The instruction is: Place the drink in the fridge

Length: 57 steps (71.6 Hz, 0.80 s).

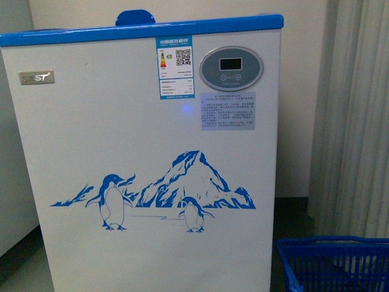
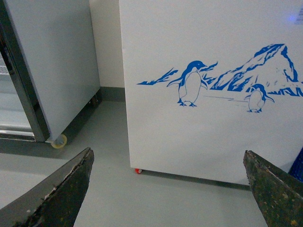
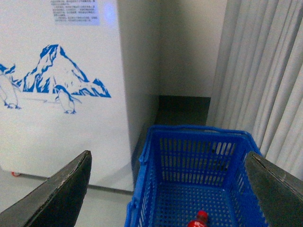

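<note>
Showing only its red cap and shoulder at the picture's edge, the drink sat in the bottom of the blue basket; whether it stood or lay could not be told; it was below and just ahead of the right claw, whose jaws were spread wide and empty; the left claw, likewise spread, faced the fridge, away from the basket, so the right arm seemed nearer; counted: one drink, one basket, one penguin-decorated fridge, two claws.
</note>
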Tool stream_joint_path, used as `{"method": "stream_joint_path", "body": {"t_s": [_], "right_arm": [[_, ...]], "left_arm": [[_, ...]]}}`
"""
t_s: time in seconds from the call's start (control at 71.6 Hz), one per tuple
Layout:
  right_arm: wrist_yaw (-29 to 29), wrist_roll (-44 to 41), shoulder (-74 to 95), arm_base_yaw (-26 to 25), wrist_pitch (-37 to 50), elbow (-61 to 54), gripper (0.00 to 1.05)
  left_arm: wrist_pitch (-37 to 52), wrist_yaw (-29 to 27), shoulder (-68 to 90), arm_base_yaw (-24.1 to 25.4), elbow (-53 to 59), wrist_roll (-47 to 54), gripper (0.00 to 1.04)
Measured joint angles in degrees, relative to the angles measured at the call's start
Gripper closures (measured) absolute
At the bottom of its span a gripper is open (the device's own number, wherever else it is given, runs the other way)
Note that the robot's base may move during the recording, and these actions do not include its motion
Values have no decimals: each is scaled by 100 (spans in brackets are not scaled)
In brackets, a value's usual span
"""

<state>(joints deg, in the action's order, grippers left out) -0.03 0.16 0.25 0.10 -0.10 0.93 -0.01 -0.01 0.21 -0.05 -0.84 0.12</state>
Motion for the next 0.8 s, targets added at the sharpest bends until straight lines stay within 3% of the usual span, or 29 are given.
{"method": "stream_joint_path", "body": {"t_s": [0.307, 0.391, 0.433, 0.6, 0.712, 0.796], "right_arm": [[90, 39, 57, 13, -48, 11, 8], [1058, 621, 1464, -227, -1729, 807, 8], [1060, 750, 2406, -627, -1858, 1034, 8], [603, 763, 6258, -1912, 7, 1582, 8], [472, 763, 8736, -2232, 1414, 2142, 8], [470, 802, 10091, -2282, 1941, 2557, 8]], "left_arm": [[0, 4, 4, 0, 0, 0, 8], [0, 9, 7, 0, 0, 0, 8], [0, 2, 4, 0, 0, 0, 8], [0, 2, 4, 0, 0, 0, 8], [0, 2, 7, 0, 0, 0, 8], [0, 2, 4, 0, 0, 0, 8]]}}
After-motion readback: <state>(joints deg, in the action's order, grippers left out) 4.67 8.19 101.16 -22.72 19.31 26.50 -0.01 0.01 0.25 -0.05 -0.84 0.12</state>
